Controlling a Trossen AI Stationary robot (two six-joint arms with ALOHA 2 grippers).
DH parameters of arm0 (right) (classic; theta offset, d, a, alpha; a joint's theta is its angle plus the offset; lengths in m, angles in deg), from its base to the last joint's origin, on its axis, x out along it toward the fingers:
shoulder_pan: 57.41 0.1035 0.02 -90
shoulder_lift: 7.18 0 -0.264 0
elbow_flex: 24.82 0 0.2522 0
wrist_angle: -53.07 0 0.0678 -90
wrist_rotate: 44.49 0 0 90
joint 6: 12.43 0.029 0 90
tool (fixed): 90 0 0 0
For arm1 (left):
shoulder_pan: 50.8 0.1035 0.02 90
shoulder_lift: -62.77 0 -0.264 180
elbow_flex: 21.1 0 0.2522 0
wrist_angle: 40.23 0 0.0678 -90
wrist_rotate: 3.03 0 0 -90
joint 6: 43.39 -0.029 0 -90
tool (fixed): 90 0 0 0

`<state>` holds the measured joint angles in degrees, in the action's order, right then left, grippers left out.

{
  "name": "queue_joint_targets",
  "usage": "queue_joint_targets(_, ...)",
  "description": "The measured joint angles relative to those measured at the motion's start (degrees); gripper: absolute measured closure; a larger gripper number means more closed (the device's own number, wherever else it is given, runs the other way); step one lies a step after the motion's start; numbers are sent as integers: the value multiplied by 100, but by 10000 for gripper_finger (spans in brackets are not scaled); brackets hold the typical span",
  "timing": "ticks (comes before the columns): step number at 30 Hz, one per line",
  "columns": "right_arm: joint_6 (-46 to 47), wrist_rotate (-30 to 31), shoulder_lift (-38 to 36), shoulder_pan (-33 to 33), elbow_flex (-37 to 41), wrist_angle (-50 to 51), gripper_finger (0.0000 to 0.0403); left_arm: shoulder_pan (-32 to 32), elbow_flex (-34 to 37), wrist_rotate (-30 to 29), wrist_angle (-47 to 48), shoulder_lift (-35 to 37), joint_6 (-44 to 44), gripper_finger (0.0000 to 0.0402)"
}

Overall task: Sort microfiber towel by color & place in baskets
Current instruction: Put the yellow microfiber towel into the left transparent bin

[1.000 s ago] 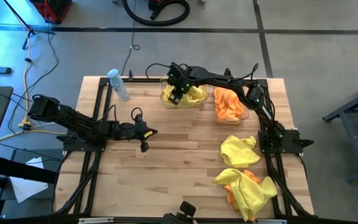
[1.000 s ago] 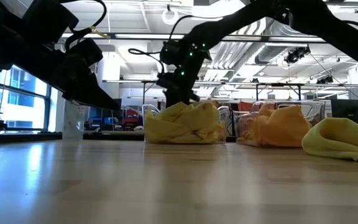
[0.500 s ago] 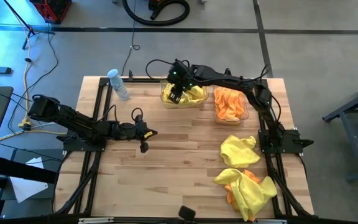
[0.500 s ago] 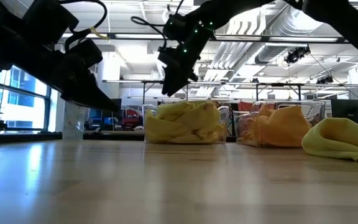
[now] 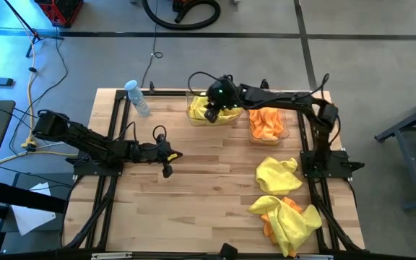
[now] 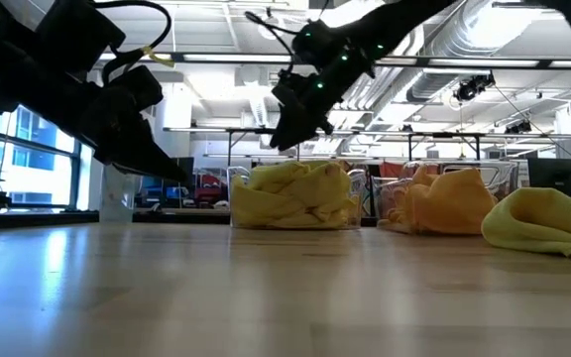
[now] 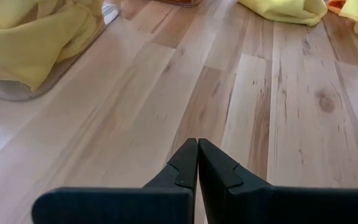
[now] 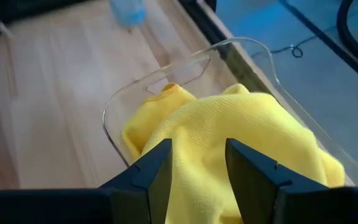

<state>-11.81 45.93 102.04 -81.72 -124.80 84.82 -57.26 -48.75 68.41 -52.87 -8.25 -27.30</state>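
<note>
Your right gripper [image 5: 209,113] hangs above the yellow-filled basket [image 5: 193,115] at the far side of the table [image 5: 193,209]. In the low view it sits clear above the cloth, not touching. Jaws are parted a little and hold nothing; the wrist view looks straight past the fingers [image 8: 157,165] onto the yellow towel [image 8: 241,134] heaped in that clear tub [image 8: 114,109].

Your left gripper [image 5: 167,170] waits on the left half of the table, well away from the baskets. Its jaws are closed tight, tip against tip, nothing between them; in its wrist view the fingers [image 7: 188,165] point at bare wood.

Where the towels are:
- Yellow ones fill the left basket [image 6: 290,203].
- Orange ones [image 5: 266,121] fill the second basket [image 5: 286,133], just beside the first on its right.
- One loose yellow towel [image 5: 276,175] lies on the table near the right arm's base.
- Nearer the front edge is a second heap [image 5: 287,220]: yellow cloth on top, orange [image 5: 268,230] showing underneath at its left edge. You can't tell how many pieces are in that heap.

A clear bottle with a blue cap [image 5: 136,97] stands near the far-left corner.
</note>
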Motion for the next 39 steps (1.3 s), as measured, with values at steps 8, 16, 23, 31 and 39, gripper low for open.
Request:
queue_joint_targets(8,441,10,-505,19,1424,-1308,258,0,0,-1,4,0,128,402)
queue_joint_targets(16,852,41,-551,280,2024,-1352,258,0,0,26,221,-1,232,401)
queue_joint_targets(23,1220,136,-736,715,2271,-1101,258,0,0,1,283,-1,228,401)
queue_joint_targets(31,1528,1062,-1685,1442,2824,-624,258,-1,0,-117,316,-1,180,402)
queue_joint_targets(39,2892,1866,-3171,2448,3994,-508,258,0,0,-154,310,-1,178,401)
